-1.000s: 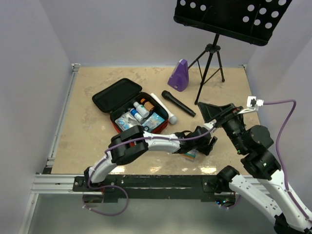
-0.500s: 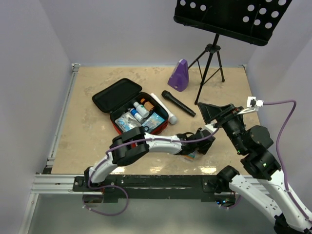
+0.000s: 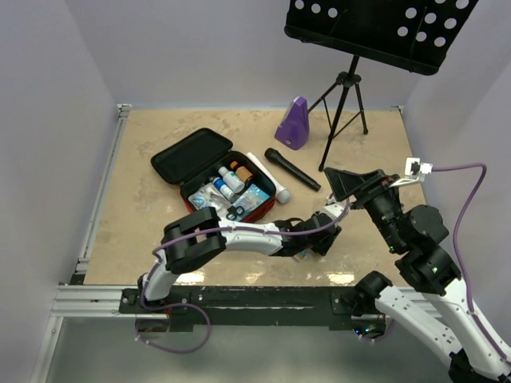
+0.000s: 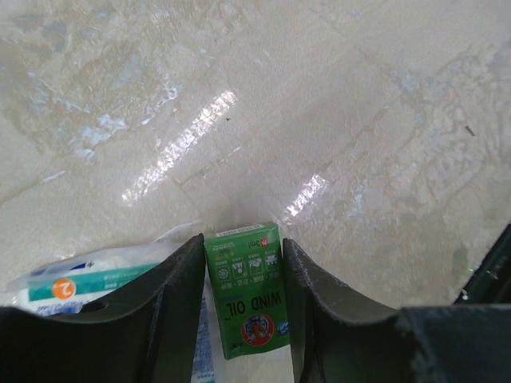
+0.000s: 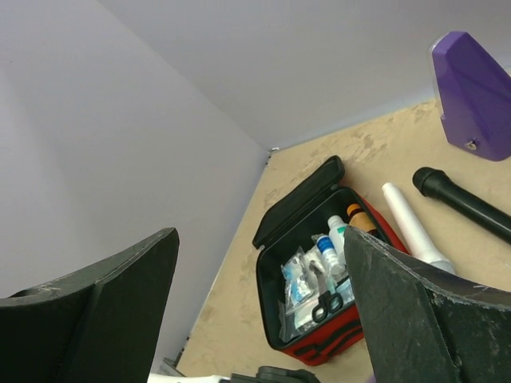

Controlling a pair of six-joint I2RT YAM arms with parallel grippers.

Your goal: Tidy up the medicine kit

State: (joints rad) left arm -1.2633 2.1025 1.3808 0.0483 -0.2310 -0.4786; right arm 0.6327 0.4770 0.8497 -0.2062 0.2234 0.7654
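While left fingers (image 4: 172, 319) pinch a small green cardboard box (image 4: 243, 287) (lettered WIND OIL) on the beige desk (image 4: 319, 96), right fingers (image 5: 104, 295) gape wide.

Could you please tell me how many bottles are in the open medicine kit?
3, side by side in the medicine kit: an amber bottle with an orange cap, a white bottle next to it, then a blue-labelled bottle. Others may be hidden.
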